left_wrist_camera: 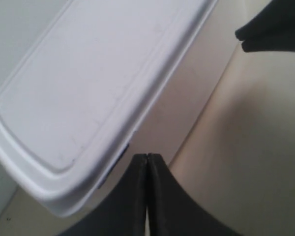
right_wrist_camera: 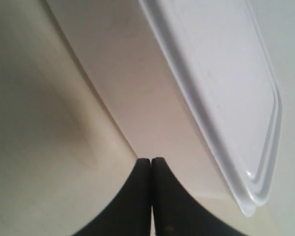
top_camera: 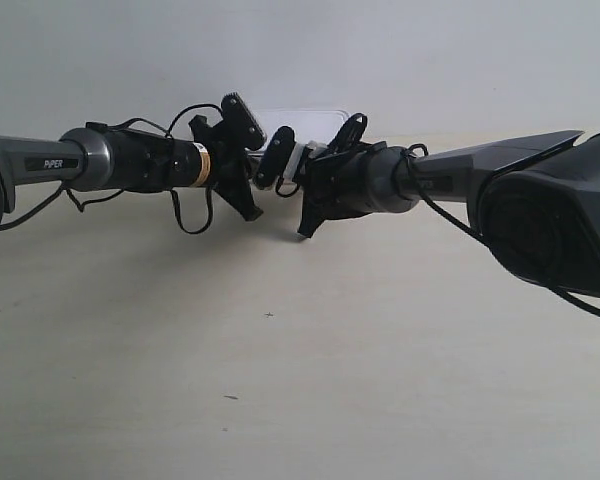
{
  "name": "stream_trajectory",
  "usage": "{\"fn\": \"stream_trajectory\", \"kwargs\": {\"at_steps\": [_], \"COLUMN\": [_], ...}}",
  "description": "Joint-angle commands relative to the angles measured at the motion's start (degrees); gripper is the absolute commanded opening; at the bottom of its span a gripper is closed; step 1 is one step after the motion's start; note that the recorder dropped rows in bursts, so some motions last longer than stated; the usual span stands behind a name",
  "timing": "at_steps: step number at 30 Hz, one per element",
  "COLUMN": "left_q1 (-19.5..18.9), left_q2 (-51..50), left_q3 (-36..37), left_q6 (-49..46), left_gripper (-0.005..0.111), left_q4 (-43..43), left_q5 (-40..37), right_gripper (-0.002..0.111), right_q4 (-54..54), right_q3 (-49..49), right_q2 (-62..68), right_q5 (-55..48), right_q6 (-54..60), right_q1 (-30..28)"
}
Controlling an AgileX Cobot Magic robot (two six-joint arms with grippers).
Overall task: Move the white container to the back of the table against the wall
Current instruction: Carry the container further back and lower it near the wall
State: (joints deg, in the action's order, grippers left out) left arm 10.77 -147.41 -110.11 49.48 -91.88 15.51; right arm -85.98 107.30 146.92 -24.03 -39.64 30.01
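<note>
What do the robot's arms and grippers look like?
The arm at the exterior view's left is a grey metallic tube marked "PiPER", then a black wrist with a pale orange band and loose black cables. The arm at the exterior view's right has a dark grey angular shell and a black cable. The left gripper and the right gripper have smooth black tapering fingers.

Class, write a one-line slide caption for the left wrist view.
Left tool, shut, points at the side of the lidded white container on the table.

wall (top_camera: 430, 50): plain, smooth, pale grey-white | table (top_camera: 330, 390): wide, pale beige, few tiny dark specks
</note>
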Motion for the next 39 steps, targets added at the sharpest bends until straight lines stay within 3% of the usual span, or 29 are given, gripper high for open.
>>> {"fn": "stream_trajectory", "kwargs": {"at_steps": [1, 11, 39], "left_q1": [0.1, 0.1, 0.0], "left_q2": [-1.1, -1.2, -1.2], "left_q3": [-1.3, -1.8, -1.8], "left_q6": [0.0, 0.1, 2.0], "left_gripper": [0.000, 0.000, 0.000], "left_q4": [0.9, 1.1, 1.1], "left_q5": [-1.3, -1.7, -2.3], "right_gripper": [0.000, 0.000, 0.000], "right_q4": [-0.1, -1.0, -1.0], "right_q3": [0.0, 0.3, 4.8], "right_q2": [1.0, 1.0, 3.4], "right_q5": [0.4, 4.3, 2.9], "right_q6": [0.6, 0.5, -2.2], "right_q1": [-1.1, -1.8, -3.3]}}
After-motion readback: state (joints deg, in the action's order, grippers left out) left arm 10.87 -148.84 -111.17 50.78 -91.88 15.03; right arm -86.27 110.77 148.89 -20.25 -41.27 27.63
